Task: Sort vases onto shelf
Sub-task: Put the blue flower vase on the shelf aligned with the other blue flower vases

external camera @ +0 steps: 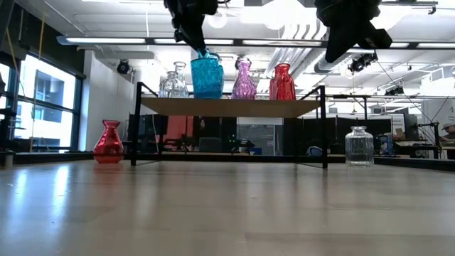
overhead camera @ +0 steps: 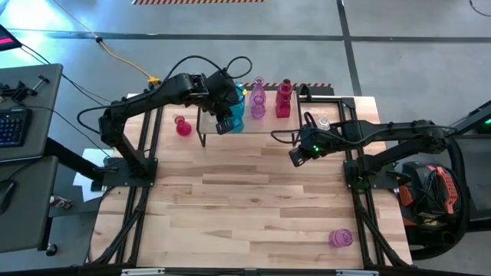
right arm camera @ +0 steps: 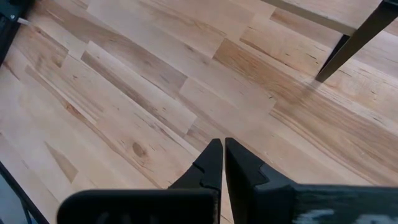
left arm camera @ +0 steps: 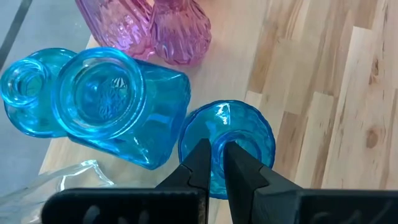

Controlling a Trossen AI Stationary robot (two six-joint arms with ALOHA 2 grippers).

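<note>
Table (overhead camera: 253,207): you have the wide wooden top with most of its near part bare; the work sits at the far edge.
Shelf (overhead camera: 265,123): low light-wood top on black legs at the far side; in the low view it carries a clear vase (external camera: 173,84), the teal vase, a pink vase (external camera: 244,80) and a red vase (external camera: 281,82) in a row.
Left gripper (left arm camera: 215,163): over the shelf's left part; its fingers are pinched on the rim of the teal vase (left arm camera: 227,146), one finger inside the mouth and one outside.
Key relation: the teal vase stands upright directly beneath those fingers, its long axis vertical; I judge it is resting on the shelf, so your release should go straight up; another teal vase (left arm camera: 118,112) stands close beside it.
Right gripper (right arm camera: 221,162): hovering over bare table right of the shelf; fingers pressed together, holding nothing.
Loose vases: a red one (overhead camera: 182,126) left of the shelf, nearer your left arm; a clear jar (overhead camera: 323,123) just right of the shelf and a pink one (overhead camera: 341,238) at the near right corner, both nearer your right arm.
</note>
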